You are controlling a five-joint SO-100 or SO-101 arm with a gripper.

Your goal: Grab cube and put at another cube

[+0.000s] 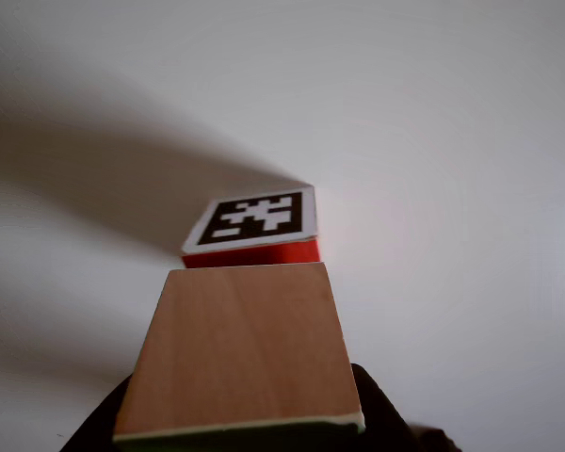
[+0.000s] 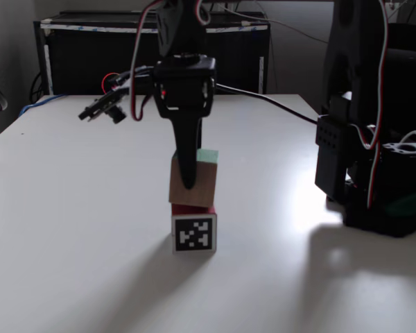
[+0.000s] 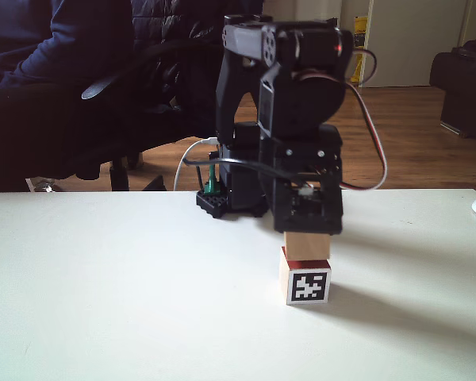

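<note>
The cube [image 2: 193,186] has a green face [image 2: 208,156] turned up and plain wood sides. It hangs tilted in my gripper [image 2: 192,182], which is shut on it. Its lower edge sits right on top of another cube [image 2: 194,233], which has a red face and a black-and-white marker; I cannot tell whether its full weight rests there. In the other view the wooden face of the cube [image 1: 240,348] fills the foreground, with the marker cube [image 1: 254,224] just beyond it. From the opposite side, the gripper [image 3: 309,228] holds the cube [image 3: 308,243] directly over the marker cube [image 3: 306,279].
My black arm on its base [image 2: 374,152] occupies the right side of the white table [image 2: 69,243]. A small camera is mounted on my gripper. In another view my arm's base [image 3: 230,190] is behind the cubes. A seated person's dark sleeve [image 3: 32,79] is beyond the table.
</note>
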